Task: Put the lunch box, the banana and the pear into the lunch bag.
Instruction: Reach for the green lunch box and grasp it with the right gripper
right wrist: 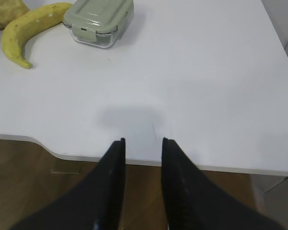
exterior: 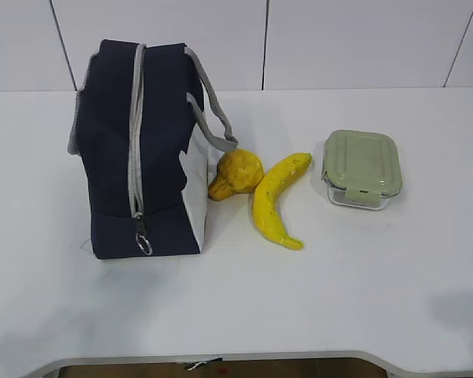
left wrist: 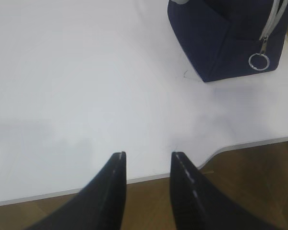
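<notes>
While zipped, lunch bag [exterior: 142, 157] contents unseen, lunch box [exterior: 362, 168] lidded, seemingly empty

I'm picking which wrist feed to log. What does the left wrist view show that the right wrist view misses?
Only the left wrist view shows the lunch bag, zipped shut, with its ring pull, plus the left tool, open and empty. Only the right wrist view shows the lunch box, the banana and the right tool, also open and empty. Both show part of the pear, the white table and its front edge.
</notes>
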Robot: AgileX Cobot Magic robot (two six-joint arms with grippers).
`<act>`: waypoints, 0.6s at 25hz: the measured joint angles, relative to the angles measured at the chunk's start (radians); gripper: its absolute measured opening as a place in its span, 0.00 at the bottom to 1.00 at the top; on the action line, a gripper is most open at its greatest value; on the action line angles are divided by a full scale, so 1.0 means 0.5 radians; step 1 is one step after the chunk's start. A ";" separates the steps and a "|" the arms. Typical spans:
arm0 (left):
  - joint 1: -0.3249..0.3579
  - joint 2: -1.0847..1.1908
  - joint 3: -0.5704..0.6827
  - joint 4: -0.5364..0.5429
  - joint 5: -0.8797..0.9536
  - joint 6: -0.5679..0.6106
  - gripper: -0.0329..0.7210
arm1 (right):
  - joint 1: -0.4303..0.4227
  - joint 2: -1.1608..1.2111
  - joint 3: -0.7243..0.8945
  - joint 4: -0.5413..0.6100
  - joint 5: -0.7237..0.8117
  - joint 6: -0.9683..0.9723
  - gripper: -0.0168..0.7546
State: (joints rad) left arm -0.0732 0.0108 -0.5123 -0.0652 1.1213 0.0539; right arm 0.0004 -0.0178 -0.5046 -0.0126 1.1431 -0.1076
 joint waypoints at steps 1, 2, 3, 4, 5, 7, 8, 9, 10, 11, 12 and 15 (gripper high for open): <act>0.000 0.000 0.000 0.000 0.000 0.000 0.36 | 0.000 0.000 0.000 0.000 0.000 0.000 0.33; 0.000 0.000 0.000 0.000 0.000 0.000 0.36 | 0.000 0.000 0.000 0.000 0.000 0.000 0.33; 0.000 0.000 0.000 0.000 0.000 0.000 0.36 | 0.000 0.000 0.000 0.000 0.000 0.000 0.33; 0.000 0.000 0.000 0.000 0.000 0.000 0.36 | 0.000 0.000 0.000 0.000 0.000 0.000 0.33; 0.000 0.000 0.000 0.000 0.000 0.000 0.36 | 0.000 0.000 0.000 0.000 0.000 0.000 0.33; 0.000 0.000 0.000 0.000 0.000 0.000 0.36 | 0.004 0.000 0.000 0.000 0.000 0.000 0.33; 0.000 0.000 0.000 0.000 0.000 0.000 0.36 | 0.003 0.000 0.000 0.000 0.000 0.000 0.33; 0.000 0.000 0.000 0.000 0.000 0.000 0.36 | 0.003 0.000 0.000 0.004 0.000 0.000 0.33; 0.000 0.000 0.000 0.000 0.000 0.000 0.36 | 0.003 0.000 0.000 0.025 0.000 0.000 0.33; 0.000 0.000 0.000 0.000 0.000 0.000 0.36 | 0.003 0.000 0.000 0.025 0.000 0.000 0.33; 0.000 0.000 0.000 0.000 0.000 0.000 0.36 | 0.003 0.000 0.000 0.025 0.000 0.000 0.33; 0.000 0.000 0.000 0.000 0.000 0.000 0.36 | 0.003 0.000 0.000 0.025 0.000 0.000 0.33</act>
State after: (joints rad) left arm -0.0732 0.0108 -0.5123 -0.0652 1.1213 0.0539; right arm 0.0018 -0.0178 -0.5046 0.0000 1.1431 -0.1076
